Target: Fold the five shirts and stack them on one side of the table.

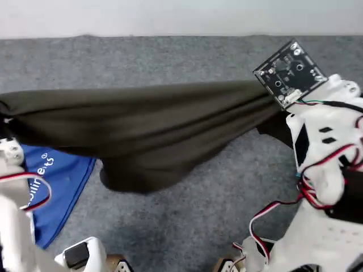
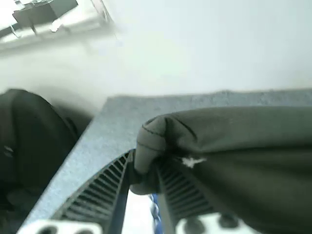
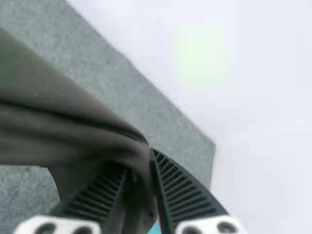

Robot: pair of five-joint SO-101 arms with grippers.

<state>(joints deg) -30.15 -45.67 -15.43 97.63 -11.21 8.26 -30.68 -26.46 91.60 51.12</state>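
Note:
A dark olive shirt point(image 1: 147, 127) hangs stretched above the grey table between both arms. My left gripper point(image 2: 144, 168) is shut on one bunched end of the shirt point(image 2: 219, 146), at the table's left edge in the high view. My right gripper point(image 3: 141, 178) is shut on the other end of the shirt point(image 3: 53, 126), at the right side below the wrist camera board point(image 1: 289, 71). The shirt's middle sags toward the table. A blue shirt point(image 1: 54, 181) with white print lies flat at the front left, partly under the olive one.
The grey felt table point(image 1: 198, 56) runs back to a white wall. The right arm's white body and cables point(image 1: 326, 170) fill the front right. Dark cloth point(image 2: 24, 141) lies beyond the table's edge in the left wrist view.

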